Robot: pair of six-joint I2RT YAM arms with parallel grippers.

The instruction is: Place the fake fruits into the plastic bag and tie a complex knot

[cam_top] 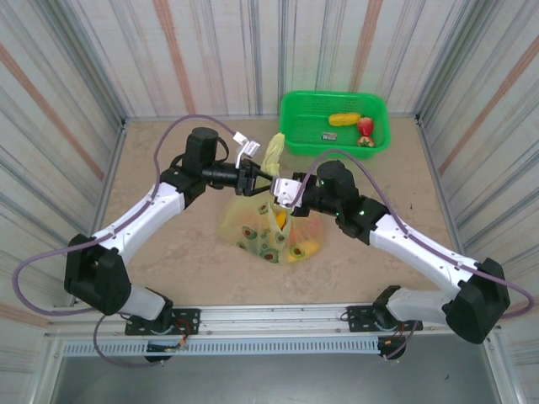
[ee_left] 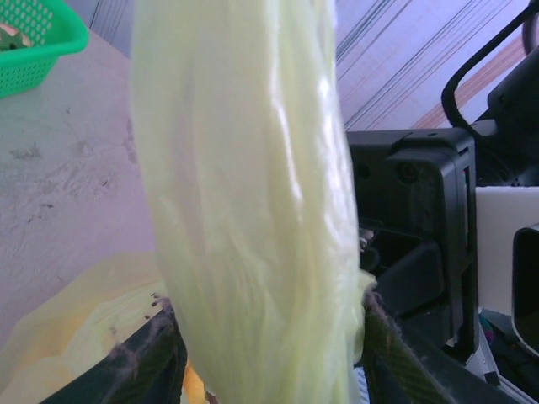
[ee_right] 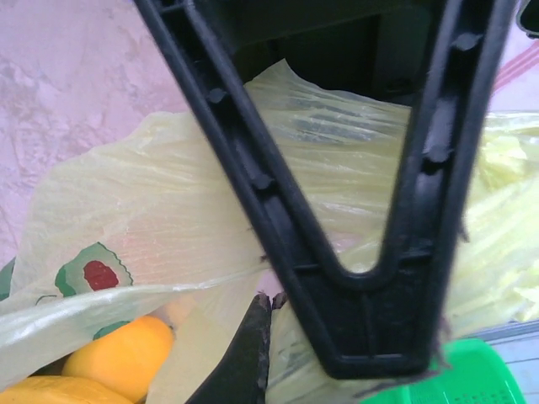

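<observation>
The plastic bag (cam_top: 268, 229), yellow-green with round fruit prints, sits mid-table holding yellow and orange fake fruits (cam_top: 303, 247). One handle strip (cam_top: 274, 150) stands up above it. My left gripper (cam_top: 253, 178) is open, and the broad handle strip (ee_left: 253, 210) runs up between its two fingers (ee_left: 143, 370), brushing both. My right gripper (cam_top: 282, 192) faces it from the right. Its tips (ee_right: 270, 300) are pressed together on the bag's film (ee_right: 152, 210), with a yellow fruit (ee_right: 118, 353) below. A tied knot is out of view.
A green mesh basket (cam_top: 296, 105) stands at the back right with a yellow fruit (cam_top: 344, 119) and a red one (cam_top: 365, 126) inside. A black V-shaped frame (ee_right: 362, 278) crosses close in front of the right wrist camera. Striped walls enclose the table.
</observation>
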